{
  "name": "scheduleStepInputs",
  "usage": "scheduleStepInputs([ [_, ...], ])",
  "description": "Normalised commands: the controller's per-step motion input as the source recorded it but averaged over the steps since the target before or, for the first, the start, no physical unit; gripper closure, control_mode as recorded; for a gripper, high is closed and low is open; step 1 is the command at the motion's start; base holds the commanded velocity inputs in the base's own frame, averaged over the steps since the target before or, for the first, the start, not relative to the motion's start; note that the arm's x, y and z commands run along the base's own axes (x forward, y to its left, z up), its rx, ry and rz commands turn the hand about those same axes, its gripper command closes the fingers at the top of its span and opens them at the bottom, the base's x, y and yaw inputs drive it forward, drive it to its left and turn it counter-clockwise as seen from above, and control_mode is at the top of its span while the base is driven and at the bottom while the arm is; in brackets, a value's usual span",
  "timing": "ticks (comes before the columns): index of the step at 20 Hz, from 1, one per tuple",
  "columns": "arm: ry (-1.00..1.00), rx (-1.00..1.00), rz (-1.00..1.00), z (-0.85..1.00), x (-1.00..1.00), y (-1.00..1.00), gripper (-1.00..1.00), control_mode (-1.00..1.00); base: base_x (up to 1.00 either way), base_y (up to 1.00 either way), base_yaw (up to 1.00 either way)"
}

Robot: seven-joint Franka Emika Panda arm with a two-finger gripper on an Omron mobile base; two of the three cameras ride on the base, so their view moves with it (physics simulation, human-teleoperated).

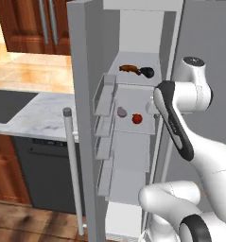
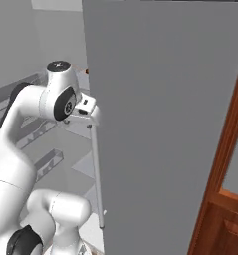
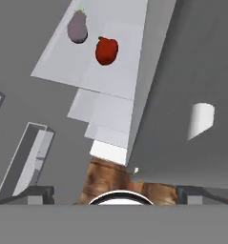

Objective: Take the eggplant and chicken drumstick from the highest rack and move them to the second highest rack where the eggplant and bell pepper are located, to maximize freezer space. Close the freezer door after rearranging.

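Note:
On the highest rack (image 1: pixel 133 59) lie a brown chicken drumstick (image 1: pixel 128 68) and, right of it, a dark eggplant (image 1: pixel 147 72). One level down, the second highest rack (image 1: pixel 133 99) carries a pale purple eggplant (image 1: pixel 121 112) and a red bell pepper (image 1: pixel 137 118). The hand view looks down on that eggplant (image 3: pixel 77 27) and bell pepper (image 3: pixel 106 50) from above and to their right. My gripper (image 3: pixel 118 193) is open, its fingertips (image 3: pixel 39 193) wide apart with nothing between them. My arm (image 1: pixel 173 123) stands in front of the freezer's right side.
The freezer door (image 1: pixel 83 118) stands open to the left, with shelf bins (image 1: pixel 105 94) on its inside and a long handle (image 1: pixel 73 170). A large grey door (image 2: pixel 160 124) rises close on my right. Lower racks (image 3: pixel 106 114) step down below. A marble counter (image 1: pixel 39 113) lies left.

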Motion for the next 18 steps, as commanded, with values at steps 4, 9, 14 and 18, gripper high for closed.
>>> scheduleStepInputs([
  [4, 0.00, 0.00, 0.00, 0.00, 0.00, 0.00, -1.00, 1.00, 0.59, 0.00, 0.38],
  [9, -0.04, 0.01, 0.07, 0.00, 0.00, 0.01, -1.00, -1.00, 0.29, 0.00, 0.19],
  [14, -0.30, 0.00, 0.03, 0.00, -0.24, 0.49, -1.00, -1.00, 0.00, 0.00, 0.00],
  [18, -0.22, 0.00, 0.00, 0.00, -0.06, 0.71, -1.00, -1.00, 0.00, 0.00, 0.00],
])
